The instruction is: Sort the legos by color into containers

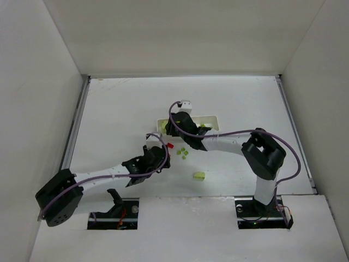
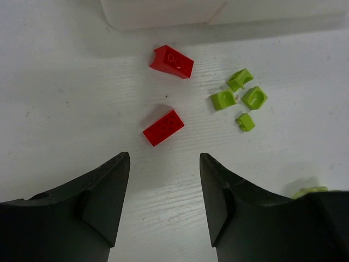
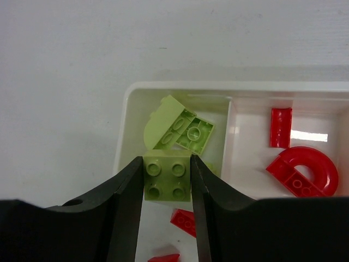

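My right gripper (image 3: 167,164) is shut on a lime green four-stud lego (image 3: 167,177) and holds it over the near wall of the white tray (image 3: 180,86), at its left compartment, where two green legos (image 3: 182,130) lie. The middle compartment holds a red arch (image 3: 305,172) and a red piece (image 3: 281,126). From above, this gripper (image 1: 174,131) hides much of the tray (image 1: 211,117). My left gripper (image 2: 163,164) is open and empty, just short of a red lego (image 2: 163,127). A second red lego (image 2: 172,61) lies nearer the tray. Several green legos (image 2: 242,98) lie to the right.
In the top view the left gripper (image 1: 165,154) is beside a red lego (image 1: 170,146). Small green legos (image 1: 182,153) lie to its right and one more green lego (image 1: 199,175) lies nearer the arm bases. White walls enclose the table on three sides.
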Motion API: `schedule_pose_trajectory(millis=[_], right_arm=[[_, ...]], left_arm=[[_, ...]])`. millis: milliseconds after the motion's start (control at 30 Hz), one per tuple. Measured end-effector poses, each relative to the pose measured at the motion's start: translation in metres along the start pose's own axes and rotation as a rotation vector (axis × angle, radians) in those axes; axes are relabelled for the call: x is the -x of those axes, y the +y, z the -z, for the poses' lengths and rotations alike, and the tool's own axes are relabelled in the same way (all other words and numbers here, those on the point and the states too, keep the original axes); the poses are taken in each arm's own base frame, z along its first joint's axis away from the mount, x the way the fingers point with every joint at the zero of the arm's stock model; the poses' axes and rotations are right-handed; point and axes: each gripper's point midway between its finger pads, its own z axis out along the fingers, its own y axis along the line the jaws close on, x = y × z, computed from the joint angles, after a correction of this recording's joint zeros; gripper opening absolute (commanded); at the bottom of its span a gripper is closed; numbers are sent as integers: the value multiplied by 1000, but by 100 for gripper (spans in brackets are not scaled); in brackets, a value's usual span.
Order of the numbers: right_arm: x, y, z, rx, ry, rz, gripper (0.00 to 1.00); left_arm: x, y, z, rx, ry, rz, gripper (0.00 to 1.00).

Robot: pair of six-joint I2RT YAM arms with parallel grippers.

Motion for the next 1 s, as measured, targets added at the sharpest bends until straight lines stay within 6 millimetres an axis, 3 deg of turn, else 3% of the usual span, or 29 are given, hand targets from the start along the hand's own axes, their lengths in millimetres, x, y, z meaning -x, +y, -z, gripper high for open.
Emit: schedule_pose_trajectory(millis=[167, 233, 400, 600, 700, 867, 1000], right_arm=[[-4, 1, -1, -3, 9, -8, 57], [-5, 2, -1, -2, 13, -7, 61], [-4, 4, 7, 8, 15, 1, 63], [18, 0, 44, 38, -33, -13, 63], [25, -4, 64, 55, -54, -18, 64], [21, -24, 87, 47, -61, -15, 63], [18, -48, 102, 19, -71, -20, 63]], left_arm=[[-17, 5, -13, 28, 48, -37, 51], [-20, 6, -17, 39, 58, -49, 51], [-17, 4, -26, 47, 53, -61, 51], [-9, 2, -36, 54, 42, -82, 51], [-7, 3, -41, 61, 40, -98, 46], [-5, 2, -45, 61, 36, -119, 40], [-5, -1, -48, 56, 32, -129, 26]])
